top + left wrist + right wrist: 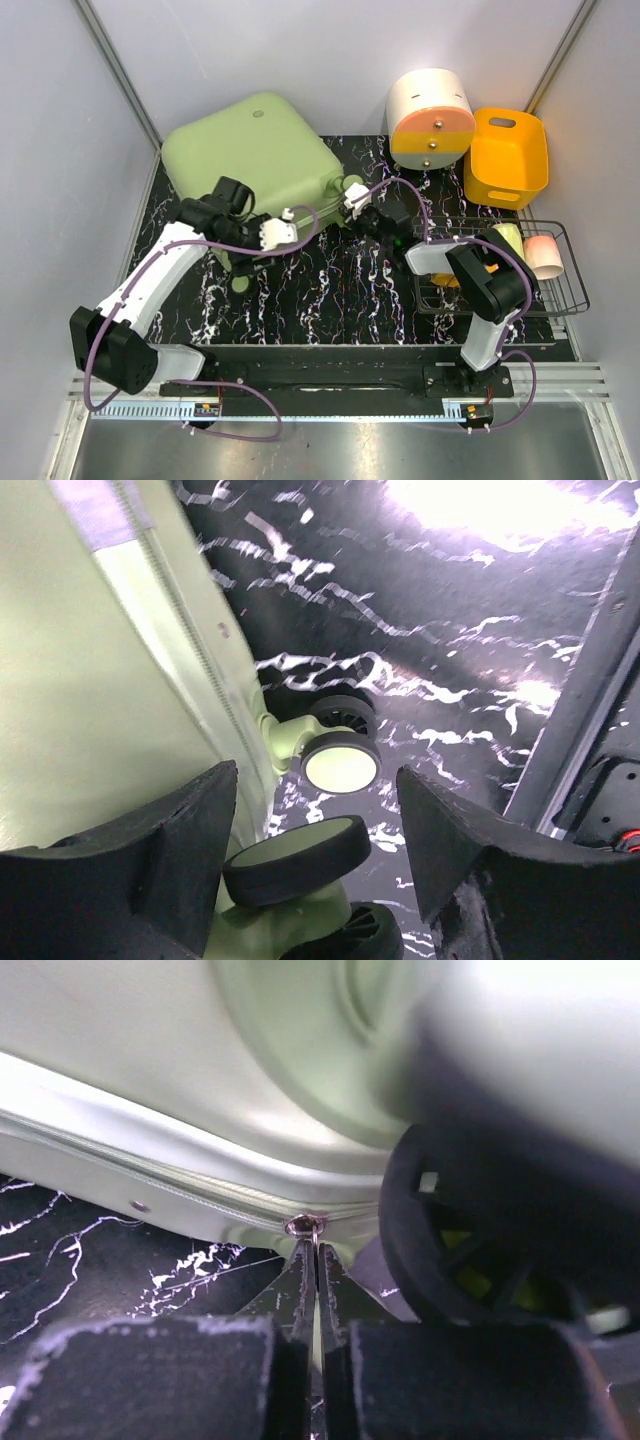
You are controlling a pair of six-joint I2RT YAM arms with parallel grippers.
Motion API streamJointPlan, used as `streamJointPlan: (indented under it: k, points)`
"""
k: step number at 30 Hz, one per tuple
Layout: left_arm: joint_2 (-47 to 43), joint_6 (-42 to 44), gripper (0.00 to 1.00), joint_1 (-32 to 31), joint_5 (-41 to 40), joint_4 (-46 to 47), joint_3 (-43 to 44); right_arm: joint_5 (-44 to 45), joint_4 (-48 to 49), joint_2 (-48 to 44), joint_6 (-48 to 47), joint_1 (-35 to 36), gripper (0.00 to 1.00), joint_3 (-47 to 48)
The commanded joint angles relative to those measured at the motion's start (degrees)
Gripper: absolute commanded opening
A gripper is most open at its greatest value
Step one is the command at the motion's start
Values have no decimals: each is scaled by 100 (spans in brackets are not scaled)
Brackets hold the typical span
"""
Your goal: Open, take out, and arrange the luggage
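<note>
The pale green luggage (250, 150) lies flat and closed at the back left of the table. My left gripper (245, 245) is open at its near edge. In the left wrist view (315, 775) its jaws stand wide apart around a black-rimmed wheel (295, 858), with a second wheel (340, 765) just beyond and the zip seam (190, 630) at left. My right gripper (365, 215) is at the luggage's right corner beside a wheel (351, 186). In the right wrist view (317, 1260) it is shut on the metal zip pull (305, 1225) at the seam, next to a black wheel (480, 1240).
A cream-and-orange cylindrical drawer box (430, 118) and an orange plastic bin (507, 157) stand at the back right. A black wire basket (560, 290) at the right holds a pink cup (543, 255) and a pale yellow-green item (508, 238). Grey walls enclose the table.
</note>
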Motion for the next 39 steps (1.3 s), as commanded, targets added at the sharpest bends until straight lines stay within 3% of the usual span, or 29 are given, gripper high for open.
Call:
streamJointPlan:
  k: [1, 13, 26, 35, 36, 37, 39]
  points:
    - [-170, 323, 69, 960, -771, -533, 1, 1090, 1011, -309, -606, -455, 0, -128]
    - [85, 1089, 70, 1691, -867, -533, 54, 63, 1917, 376, -484, -999, 0, 574]
    - [-12, 1572, 70, 1884, -973, -472, -342, -974, 1452, 1343, 693, -1097, 0, 2322]
    - [-55, 1774, 71, 1893, -894, -472, -509, -1036, 1469, 2161, 1063, -1062, 0, 3088]
    - [-64, 1775, 73, 1893, -877, -472, -509, -1036, 1417, 2187, 1072, -1035, 4, 3124]
    - [-82, 1731, 78, 1893, -850, -463, -457, -1010, 1399, 2161, 1081, -1026, 23, 3124]
    - [-82, 1459, 89, 1893, -666, -489, -282, -983, 1198, 1898, 1099, -1026, 34, 3063]
